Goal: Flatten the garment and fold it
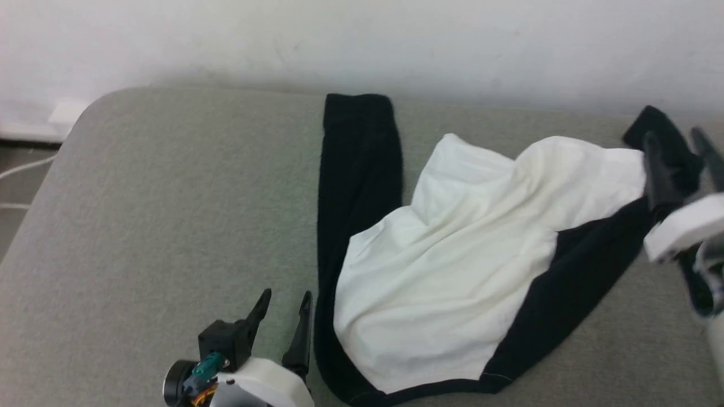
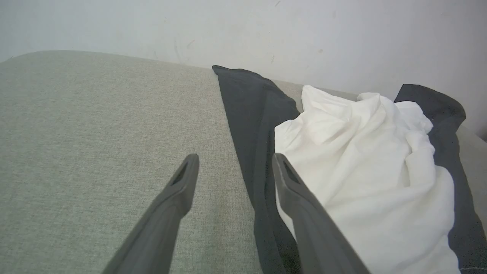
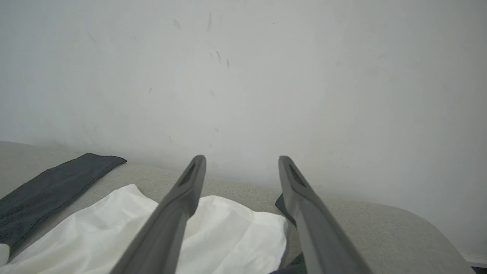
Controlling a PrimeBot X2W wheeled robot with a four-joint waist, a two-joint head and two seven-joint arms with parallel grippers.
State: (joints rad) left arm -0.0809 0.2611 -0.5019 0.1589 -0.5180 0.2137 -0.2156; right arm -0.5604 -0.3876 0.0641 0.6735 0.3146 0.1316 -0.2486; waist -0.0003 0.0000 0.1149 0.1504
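The garment (image 1: 452, 265) lies rumpled on the grey cushion (image 1: 158, 215), its white body bunched in folds. One black sleeve (image 1: 356, 164) runs straight toward the wall; the other black sleeve (image 1: 588, 282) curves along the right side. My left gripper (image 1: 285, 302) stands open just left of the garment's near black edge, nothing between its fingers. In the left wrist view the left gripper (image 2: 234, 161) has its right finger over the black edge of the garment (image 2: 365, 179). My right gripper (image 1: 676, 141) hovers open by the far right black cuff; in its wrist view the right gripper (image 3: 241, 161) is raised above the garment (image 3: 228, 232).
A white wall (image 1: 362, 39) stands right behind the cushion. The cushion's rounded left corner (image 1: 96, 107) drops to a floor with a white cable (image 1: 22, 169). Bare grey fabric spreads left of the garment.
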